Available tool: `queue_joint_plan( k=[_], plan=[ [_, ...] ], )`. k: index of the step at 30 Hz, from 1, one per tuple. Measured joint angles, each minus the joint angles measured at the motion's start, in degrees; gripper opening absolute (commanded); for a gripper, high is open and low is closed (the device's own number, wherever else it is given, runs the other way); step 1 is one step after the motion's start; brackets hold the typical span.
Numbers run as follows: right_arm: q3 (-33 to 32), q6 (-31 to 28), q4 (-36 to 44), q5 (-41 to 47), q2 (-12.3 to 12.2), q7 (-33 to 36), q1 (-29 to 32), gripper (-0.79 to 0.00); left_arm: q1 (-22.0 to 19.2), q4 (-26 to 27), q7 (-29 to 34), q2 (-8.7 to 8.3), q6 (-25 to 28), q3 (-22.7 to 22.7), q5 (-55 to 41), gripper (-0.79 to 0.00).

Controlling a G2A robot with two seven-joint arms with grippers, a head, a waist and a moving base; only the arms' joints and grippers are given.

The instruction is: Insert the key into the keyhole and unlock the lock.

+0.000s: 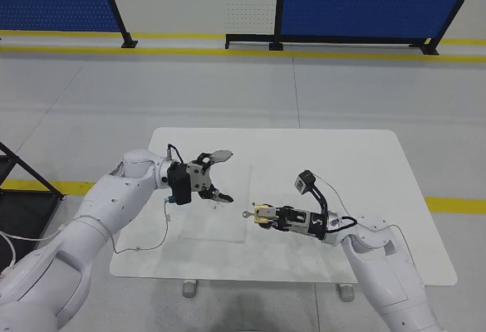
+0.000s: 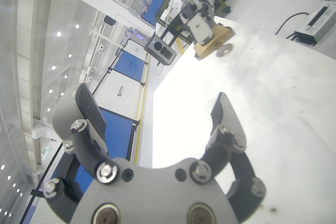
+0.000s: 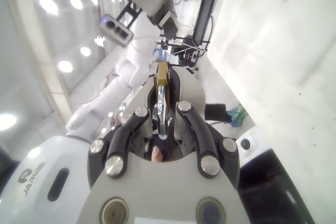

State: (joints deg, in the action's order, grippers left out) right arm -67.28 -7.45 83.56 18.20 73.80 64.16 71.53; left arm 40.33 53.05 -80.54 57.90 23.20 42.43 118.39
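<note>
Across the middle of the top view: white desk (image 1: 351, 166), one arm at each side of the frame.

Left of centre: left fingers (image 2: 89, 109), spread wide, gripping nothing, tips turned toward the right side of the frame.

Right of centre and slightly lower: right fingers (image 3: 189, 88), pressed onto the flat faces of a brass lock (image 2: 210, 45) held over the desk.

Long axis of the lock: roughly left to right across the top view, shackle (image 3: 161, 104) end tucked back between the right fingers, keyhole end facing the left arm.

Out of that end: key (image 2: 225, 50), round silver head free in the air. Looks already seated in the keyhole, though cannot see the blade itself.

From the spread left fingers: key head to the right and a little lower in the top view, near but apart, roughly on the line of the lock's axis.

Nearer arm for the turn, by judgement: the left. Probably calls for closing that gap along the axis, pinching the flat head, then twisting about the same line. Main risk: coming in off-axis and levering the key sideways.
</note>
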Motion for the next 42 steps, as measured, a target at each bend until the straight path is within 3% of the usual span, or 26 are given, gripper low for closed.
queue_joint_plan(
  k=[8,12,16,22,28,38,42],
  plan=[
    [0.0,0.0,0.0,0.0,0.0,0.0,0.0,-0.785,-0.4,2.2,14.5,-0.1,15.1,-2.7,-14.4,0.0],
    [0.0,0.0,0.0,0.0,0.0,0.0,0.0,-0.785,-1.1,3.9,26.7,-1.02,27.2,-5.1,-27.2,0.0],
    [0.0,0.0,0.0,0.0,0.0,0.0,0.0,-0.785,-0.8,3.2,34.5,-1.91,34.4,-4.8,-40.5,0.0],
    [0.0,0.0,0.0,0.0,0.0,0.0,0.0,-0.785,-2.1,0.7,34.6,-3.12,34.8,-13.2,-52.0,0.0],
    [0.0,0.0,0.0,0.0,0.0,0.0,0.0,-0.785,-4.9,1.5,38.2,-4.46,34.8,-23.2,-67.5,0.0],
    [0.0,0.0,0.0,0.0,0.0,0.0,0.0,-0.785,-4.6,1.4,38.5,-4.43,34.5,-22.8,-67.2,0.0],
    [0.0,0.0,0.0,0.0,0.0,0.0,0.0,-0.785,-4.3,1.6,43.3,-4.15,34.8,-20.7,-73.2,0.0]
  ],
)
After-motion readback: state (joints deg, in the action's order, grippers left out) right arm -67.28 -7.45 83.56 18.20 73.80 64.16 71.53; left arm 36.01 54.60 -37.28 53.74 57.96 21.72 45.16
